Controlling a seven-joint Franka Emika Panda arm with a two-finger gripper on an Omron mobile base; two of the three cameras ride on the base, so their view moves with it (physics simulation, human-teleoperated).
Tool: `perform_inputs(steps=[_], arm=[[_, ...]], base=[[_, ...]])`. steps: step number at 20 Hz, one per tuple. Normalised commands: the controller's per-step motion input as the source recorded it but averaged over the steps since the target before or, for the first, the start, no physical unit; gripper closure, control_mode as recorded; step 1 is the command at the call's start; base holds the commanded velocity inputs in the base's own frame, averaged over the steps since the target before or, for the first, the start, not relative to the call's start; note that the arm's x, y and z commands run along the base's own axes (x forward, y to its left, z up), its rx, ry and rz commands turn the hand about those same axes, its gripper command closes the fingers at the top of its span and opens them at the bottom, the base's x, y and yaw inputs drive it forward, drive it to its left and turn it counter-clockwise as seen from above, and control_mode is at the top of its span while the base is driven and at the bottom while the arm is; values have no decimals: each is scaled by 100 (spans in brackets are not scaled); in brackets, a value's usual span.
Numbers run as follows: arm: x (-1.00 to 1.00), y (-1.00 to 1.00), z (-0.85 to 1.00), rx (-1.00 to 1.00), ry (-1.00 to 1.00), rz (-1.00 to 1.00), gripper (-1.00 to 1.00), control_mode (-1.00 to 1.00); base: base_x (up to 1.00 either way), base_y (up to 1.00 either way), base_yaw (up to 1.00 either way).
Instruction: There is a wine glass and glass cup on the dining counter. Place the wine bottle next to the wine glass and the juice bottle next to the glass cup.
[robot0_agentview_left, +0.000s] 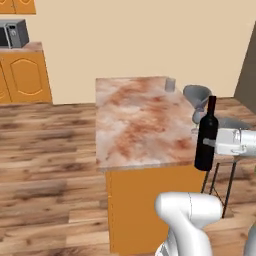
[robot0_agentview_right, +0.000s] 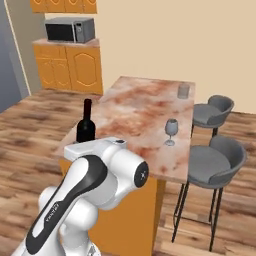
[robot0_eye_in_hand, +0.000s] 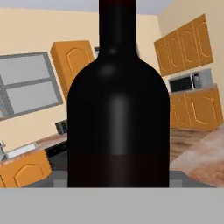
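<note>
Tool: the tool (robot0_agentview_left: 216, 143) is closed on the lower body of the wine bottle (robot0_agentview_left: 206, 137), gripping it from the side; from the hand camera the bottle (robot0_eye_in_hand: 118, 109) sits right against the tool, with the fingertips hidden behind it.
Bottle position: it is held upright, long axis vertical, in front of the bench's close end.
Key relation: the wine glass (robot0_agentview_right: 171, 131) stands on the same bench (robot0_agentview_right: 145, 115) near its stool-side edge, farther along it than the bottle (robot0_agentview_right: 86, 127). The bottle likely has to travel along the bench toward the glass and be set down just beside it, without touching it.
Glass cup: the tumbler (robot0_agentview_right: 183, 90) sits near the far corner, well apart from the wine glass.
Bottle looks: tall, slim, nearly black, glossy, with a long narrow neck and reddish top.
Risk: the stemmed glass looks easy to tip if the bottle brushes it.
</note>
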Motion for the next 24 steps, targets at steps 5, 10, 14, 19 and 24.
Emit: perform_inputs(steps=[5, 10, 14, 19, 24], arm=[[0, 0, 0, 0, 0, 0, 100, 100], [0, 0, 0, 0, 0, 0, 100, 100], [0, 0, 0, 0, 0, 0, 100, 100], [0, -4, 0, 1, 0, 0, 100, -100], [-6, -91, -20, 1, 0, -7, 100, -100]], base=[[40, -34, 40], [38, -53, 34], [2, -35, 22], [-2, -4, 0], [0, 0, 0]])
